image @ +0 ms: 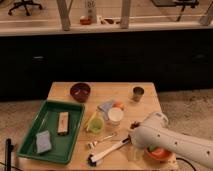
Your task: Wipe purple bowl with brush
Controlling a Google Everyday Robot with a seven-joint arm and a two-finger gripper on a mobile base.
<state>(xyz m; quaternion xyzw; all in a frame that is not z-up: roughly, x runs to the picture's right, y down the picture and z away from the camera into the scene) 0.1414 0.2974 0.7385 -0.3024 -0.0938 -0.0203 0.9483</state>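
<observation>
Purple bowl [80,91] sits far-left on table [125,88], beyond green tray [50,120]. Brush [109,151] lies near front edge, well apart. Gripper [131,138] at brush's handle end; whether it grips: cannot tell.

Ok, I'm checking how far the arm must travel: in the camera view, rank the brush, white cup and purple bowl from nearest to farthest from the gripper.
The gripper sits at the front of the table, right of centre.
1. brush: its handle end is right by the gripper, front.
2. white cup: mid-table, just behind.
3. purple bowl: back left.
</observation>
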